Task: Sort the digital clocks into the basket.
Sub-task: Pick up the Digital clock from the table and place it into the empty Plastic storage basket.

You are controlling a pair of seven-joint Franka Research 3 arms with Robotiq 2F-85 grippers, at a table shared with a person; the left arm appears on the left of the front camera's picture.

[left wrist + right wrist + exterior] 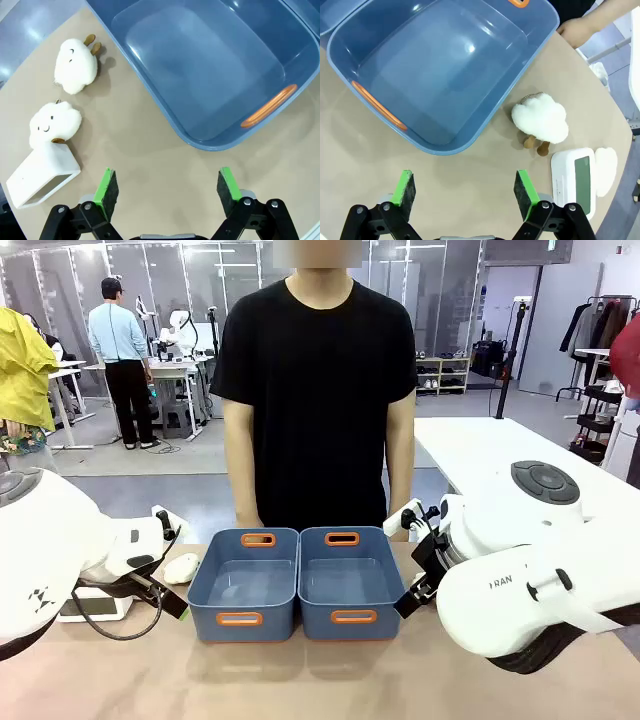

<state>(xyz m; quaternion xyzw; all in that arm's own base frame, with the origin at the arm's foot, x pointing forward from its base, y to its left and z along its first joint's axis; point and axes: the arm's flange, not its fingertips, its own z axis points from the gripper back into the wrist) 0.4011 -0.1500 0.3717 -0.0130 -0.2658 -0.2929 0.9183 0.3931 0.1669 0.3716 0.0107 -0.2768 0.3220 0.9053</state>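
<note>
Two identical blue baskets stand side by side mid-table, the left basket [250,585] and the right basket [345,582], both with nothing inside. One white digital clock [44,172] lies left of the left basket [200,60], also seen under my left arm as the clock [95,608]. Another digital clock [572,180], LCD face up, lies beside the right basket [440,65]. My left gripper [167,192] hangs open over bare table just short of the basket's near rim. My right gripper [465,195] is open too, above the table in front of its basket.
White cloud toys lie around the clocks: two cloud toys [75,65] [52,122] on the left, two more cloud toys [540,117] [605,170] on the right. The person's hand [577,30] rests at the far table edge. Both bulky white arms [60,560] [520,580] flank the baskets.
</note>
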